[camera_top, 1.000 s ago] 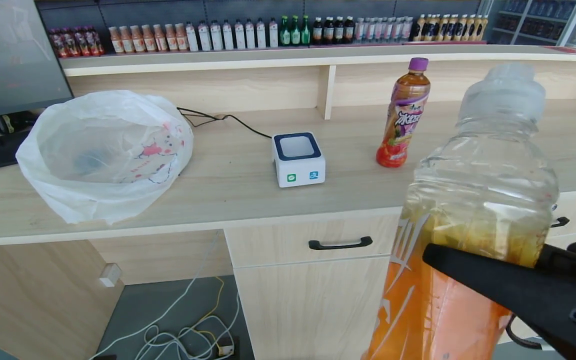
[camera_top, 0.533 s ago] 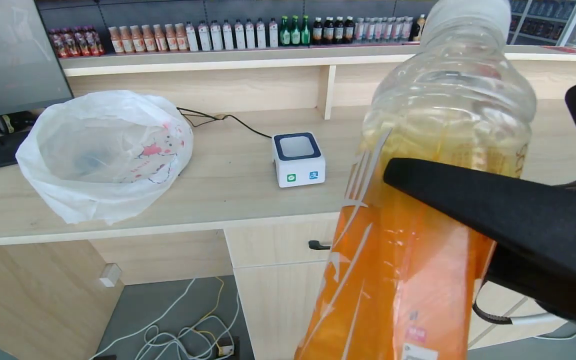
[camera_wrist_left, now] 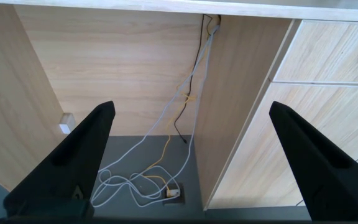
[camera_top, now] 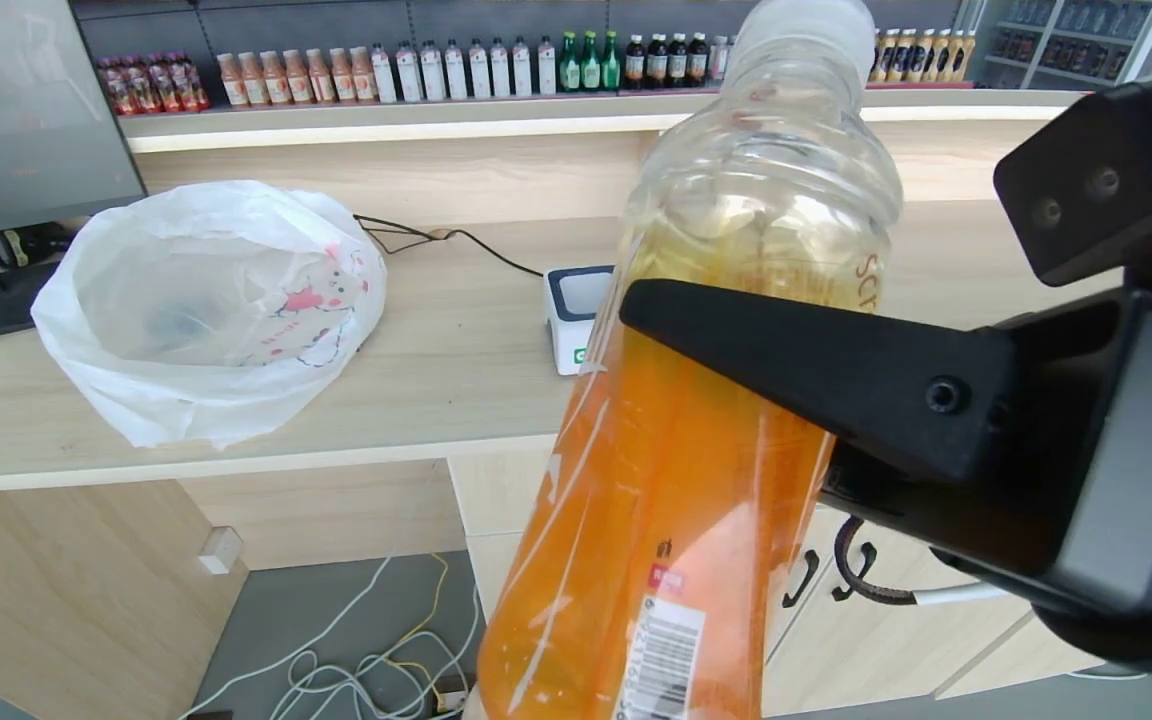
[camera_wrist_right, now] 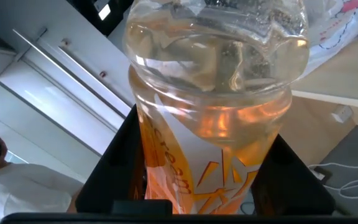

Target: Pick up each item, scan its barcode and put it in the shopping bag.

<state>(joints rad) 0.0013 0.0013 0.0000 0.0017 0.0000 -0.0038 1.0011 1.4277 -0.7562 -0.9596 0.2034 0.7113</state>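
Right gripper (camera_top: pixel 736 340) clamped around orange drink bottle (camera_top: pixel 676 500), held up tilted, cap toward 1 o'clock, covering part of scanner (camera_top: pixel 571 300). Shopping bag (camera_top: pixel 206 300) on counter (camera_top: pixel 456 360) at scanner's 9 o'clock. Left gripper (camera_wrist_left: pixel 191 107) wide open, empty, below counter level.

Right gripper (camera_wrist_right: pixel 207 177) carried the orange bottle (camera_top: pixel 676 480) leftward, tilting it
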